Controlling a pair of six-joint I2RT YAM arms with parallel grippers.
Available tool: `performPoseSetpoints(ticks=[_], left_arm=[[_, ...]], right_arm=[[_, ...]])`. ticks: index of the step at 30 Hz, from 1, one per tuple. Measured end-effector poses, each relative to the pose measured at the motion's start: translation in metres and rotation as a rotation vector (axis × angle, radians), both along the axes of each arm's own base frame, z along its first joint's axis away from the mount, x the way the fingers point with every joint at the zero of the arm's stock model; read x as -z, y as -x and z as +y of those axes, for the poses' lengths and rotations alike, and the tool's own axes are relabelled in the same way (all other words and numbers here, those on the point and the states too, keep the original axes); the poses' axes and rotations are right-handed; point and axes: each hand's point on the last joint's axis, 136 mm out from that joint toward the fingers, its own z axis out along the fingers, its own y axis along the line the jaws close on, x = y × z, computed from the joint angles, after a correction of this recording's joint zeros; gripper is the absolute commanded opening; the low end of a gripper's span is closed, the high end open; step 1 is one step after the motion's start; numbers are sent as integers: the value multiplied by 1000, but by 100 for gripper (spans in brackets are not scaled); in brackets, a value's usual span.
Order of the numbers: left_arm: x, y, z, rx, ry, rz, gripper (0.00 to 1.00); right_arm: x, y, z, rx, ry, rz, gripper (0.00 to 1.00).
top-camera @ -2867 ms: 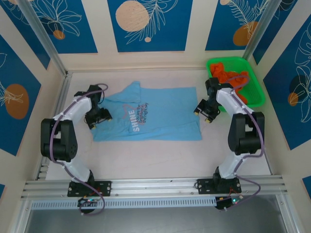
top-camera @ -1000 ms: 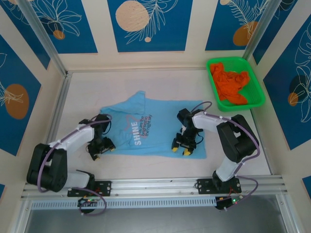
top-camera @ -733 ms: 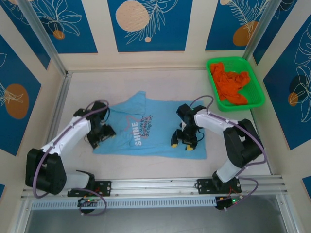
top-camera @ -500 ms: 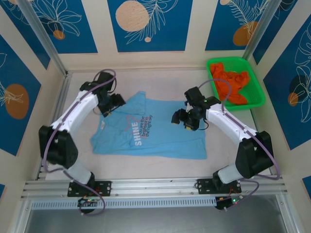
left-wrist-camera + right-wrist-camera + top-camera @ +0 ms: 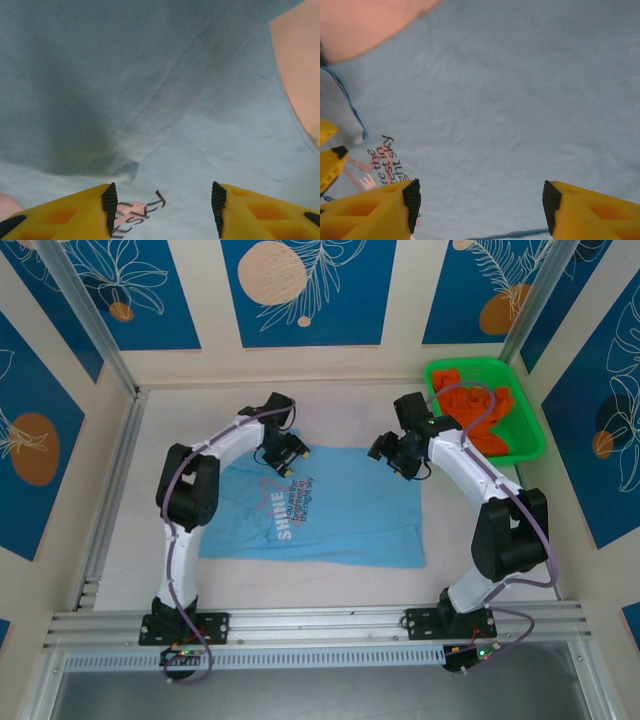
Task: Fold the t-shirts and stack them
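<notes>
The light blue "SHINE" t-shirt lies spread flat in the middle of the table. My left gripper hovers open over its far left part, where the left wrist view shows a folded layer of the blue shirt and some dark print between the fingers. My right gripper hangs open above the shirt's far right corner, over smooth blue cloth. The orange t-shirt lies crumpled in the green basket.
The basket stands at the back right corner against the wall. Bare table runs along the near side of the shirt and to its left. In the right wrist view, the left gripper's yellow finger shows at the left edge.
Both grippers have swung from the shirt's near and middle parts to its far edge, staying open. The blue shirt's peak at the far left is now partly hidden by my left gripper.
</notes>
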Motion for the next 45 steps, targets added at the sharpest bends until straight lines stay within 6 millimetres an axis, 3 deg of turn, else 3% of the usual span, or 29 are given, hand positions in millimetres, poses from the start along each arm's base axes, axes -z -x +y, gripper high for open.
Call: performPoseSetpoints(ticks=[17,34,45], left_arm=[[6,19,17,-131,-171,70,51],[13,15,5,-115,-159,79,44],[21,15,3,-111,-165,93,33]], right_arm=[[-2,20,22,-174,6,25,63],[5,21,27,-222,-14,44,61],[5,22,26,-222,-13,48,58]])
